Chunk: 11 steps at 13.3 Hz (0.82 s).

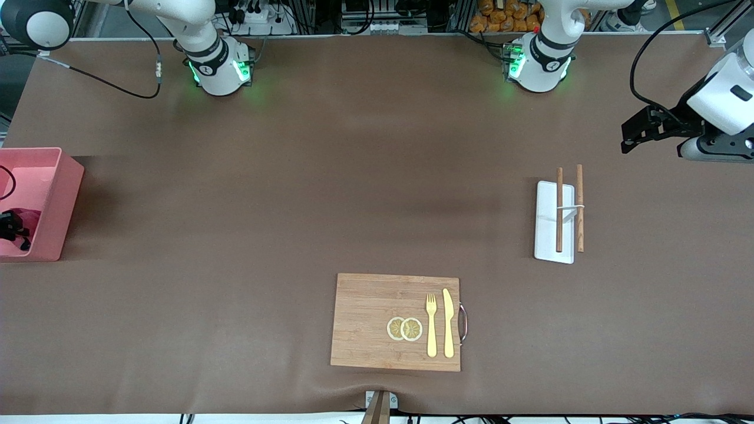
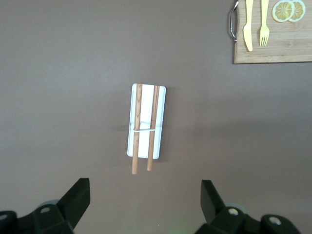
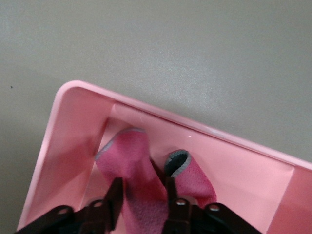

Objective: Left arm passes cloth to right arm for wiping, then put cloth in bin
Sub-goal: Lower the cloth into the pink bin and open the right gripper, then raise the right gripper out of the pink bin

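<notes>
Inside the bin (image 3: 73, 105), at the right arm's end of the table, the right gripper (image 3: 141, 197) sits low between the pink walls with the cloth (image 3: 134, 161) between its fingers. The fingers stand at a narrow gap with fabric between them; whether they pinch it or have just let go I cannot tell. The cloth hangs in two folds toward the bin floor, so this reads as the drop-off step: going in low means the rag lands inside the walls, not over the rim.

In the front view only a dark red patch of cloth (image 1: 26, 215) shows in the bin (image 1: 56, 194), with the right gripper (image 1: 9, 227) at the picture's edge.

Left gripper (image 2: 141, 202) is parked high at the left arm's end, fingers wide and empty, over bare table near the white tray (image 1: 554, 221) with its two wooden sticks (image 1: 559, 209). That arm waits clear of the work.

Cutting board (image 1: 365, 321) with fork (image 1: 431, 324), knife (image 1: 448, 321) and lemon slices (image 1: 404, 328) lies nearer the front camera, untouched.

Next, my guess: open fully, lift straight up so the cloth doesn't snag on a finger and come back out.
</notes>
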Motion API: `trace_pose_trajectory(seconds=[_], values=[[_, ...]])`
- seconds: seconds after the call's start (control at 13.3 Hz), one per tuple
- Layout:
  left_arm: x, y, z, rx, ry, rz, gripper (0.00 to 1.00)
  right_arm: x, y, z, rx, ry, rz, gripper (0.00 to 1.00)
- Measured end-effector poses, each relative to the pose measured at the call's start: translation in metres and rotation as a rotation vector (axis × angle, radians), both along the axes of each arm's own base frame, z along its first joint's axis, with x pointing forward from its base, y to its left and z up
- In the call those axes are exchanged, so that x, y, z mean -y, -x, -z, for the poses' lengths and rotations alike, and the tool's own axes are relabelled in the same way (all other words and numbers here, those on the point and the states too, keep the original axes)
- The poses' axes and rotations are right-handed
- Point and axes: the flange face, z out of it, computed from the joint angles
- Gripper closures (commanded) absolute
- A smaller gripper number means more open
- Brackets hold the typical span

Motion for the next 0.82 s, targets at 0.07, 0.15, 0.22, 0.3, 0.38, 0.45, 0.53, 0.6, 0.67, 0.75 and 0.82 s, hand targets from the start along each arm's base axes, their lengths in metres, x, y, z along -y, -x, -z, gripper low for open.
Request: trace_pose_trajectory(seconds=[0.07,0.15,0.22,0.3,0.38,0.45,0.53,0.6,0.67,0.75,0.82], values=[[0.0,0.0,0.0,0.0,0.0,0.0,0.0,-0.001,-0.002,-0.006,-0.005,-0.011,-0.011,0.0],[0.0,0.0,0.0,0.0,0.0,0.001,0.0,-0.004,-0.007,-0.017,-0.019,-0.033,-0.023,0.0],[0.001,0.0,0.0,0.0,0.0,0.001,0.0,-0.009,-0.016,-0.036,-0.029,-0.05,-0.042,0.0],[0.001,0.0,0.0,0.0,0.0,0.001,0.0,-0.018,-0.026,-0.059,-0.039,-0.062,-0.063,0.0],[0.001,0.0,0.0,0.0,0.0,0.001,0.0,-0.03,-0.035,-0.082,-0.058,-0.08,-0.072,0.0],[0.001,0.0,0.0,0.0,-0.001,0.001,0.0,-0.044,-0.041,-0.101,-0.088,-0.103,-0.052,0.0],[0.001,0.0,0.0,0.0,-0.001,0.001,0.0,-0.062,-0.048,-0.117,-0.114,-0.115,-0.025,0.0],[0.001,0.0,0.0,0.0,-0.001,0.001,0.0,-0.082,-0.058,-0.129,-0.126,-0.107,-0.004,0.0],[0.0,0.0,0.0,0.0,-0.001,0.001,0.0,-0.107,-0.072,-0.141,-0.129,-0.091,0.016,0.0],[0.0,0.0,0.0,0.0,-0.001,0.001,0.0,-0.133,-0.084,-0.152,-0.132,-0.08,0.037,0.0],[0.0,0.0,0.0,0.0,-0.001,0.0,0.0,-0.164,-0.094,-0.161,-0.149,-0.074,0.064,0.0]])
